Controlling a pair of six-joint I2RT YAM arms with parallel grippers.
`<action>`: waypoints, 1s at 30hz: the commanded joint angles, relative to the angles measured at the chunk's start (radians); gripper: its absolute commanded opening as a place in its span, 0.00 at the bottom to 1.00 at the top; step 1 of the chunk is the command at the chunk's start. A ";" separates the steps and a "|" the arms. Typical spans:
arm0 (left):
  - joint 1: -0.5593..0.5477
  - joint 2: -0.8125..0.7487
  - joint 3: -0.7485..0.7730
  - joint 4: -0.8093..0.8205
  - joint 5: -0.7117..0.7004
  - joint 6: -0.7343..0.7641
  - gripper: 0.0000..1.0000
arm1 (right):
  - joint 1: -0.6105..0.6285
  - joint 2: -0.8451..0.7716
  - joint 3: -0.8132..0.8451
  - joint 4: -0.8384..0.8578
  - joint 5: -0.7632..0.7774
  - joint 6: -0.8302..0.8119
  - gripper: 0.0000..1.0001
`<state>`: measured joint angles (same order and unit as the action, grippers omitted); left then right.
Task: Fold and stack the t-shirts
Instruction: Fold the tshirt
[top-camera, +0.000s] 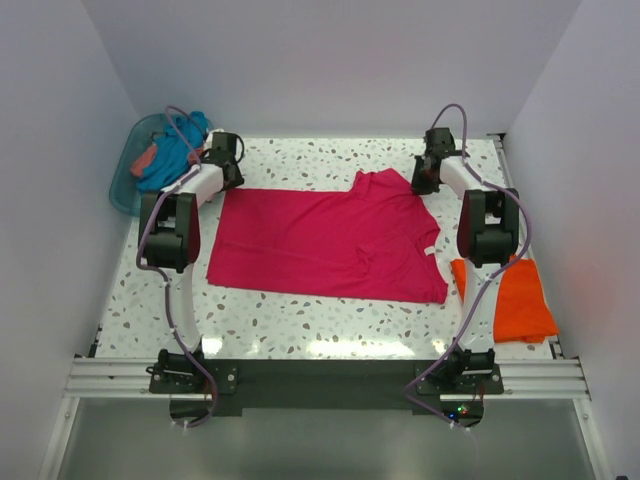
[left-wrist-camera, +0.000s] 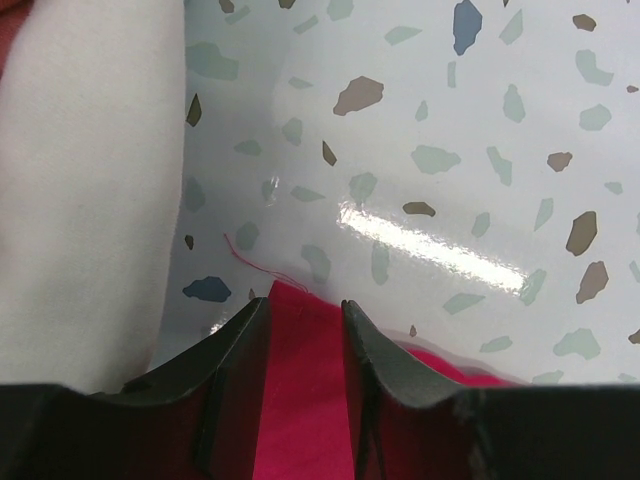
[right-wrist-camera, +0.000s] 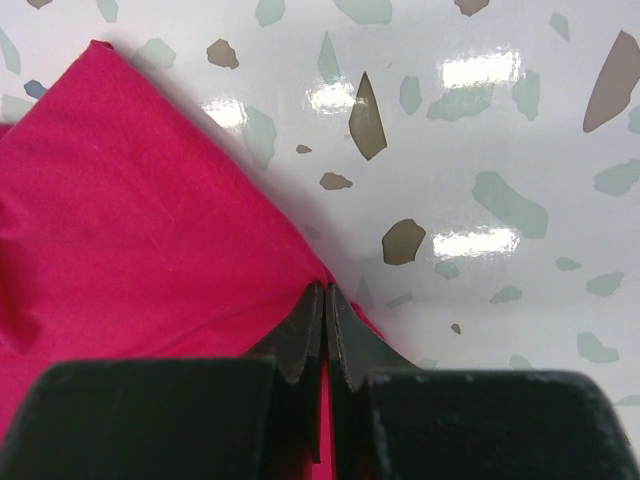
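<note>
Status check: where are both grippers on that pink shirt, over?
Right gripper shut on the pink shirt at its far edge. Left gripper open, jaws straddling the far-left corner. Folded orange shirt lies beside it, apart. Nothing in the way.

No readable text, labels, numbers or signs anywhere

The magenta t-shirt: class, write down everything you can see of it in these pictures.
The magenta t-shirt is soft, plain cotton-like fabric, spread nearly flat across the middle of the speckled table, one sleeve pointing to the far side. A small white patch shows at its right edge. The right tool is shut on the cloth's edge at the far right; the left tool straddles the far left corner, fingers apart. A loose thread trails from that corner. It lies apart from the orange shirt.
</note>
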<state>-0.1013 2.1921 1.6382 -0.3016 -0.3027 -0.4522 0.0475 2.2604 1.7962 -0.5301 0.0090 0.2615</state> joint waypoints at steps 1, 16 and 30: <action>-0.001 0.012 0.038 0.003 -0.010 0.004 0.39 | -0.012 -0.033 0.009 0.010 0.003 -0.001 0.00; -0.001 0.066 0.072 0.007 0.014 0.000 0.15 | -0.026 -0.036 0.003 0.007 0.000 -0.001 0.00; 0.000 -0.078 0.005 0.173 0.063 0.003 0.00 | -0.046 -0.172 -0.060 0.099 -0.052 0.024 0.00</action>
<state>-0.1013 2.2173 1.6535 -0.2424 -0.2501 -0.4519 0.0154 2.2173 1.7477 -0.4995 -0.0196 0.2722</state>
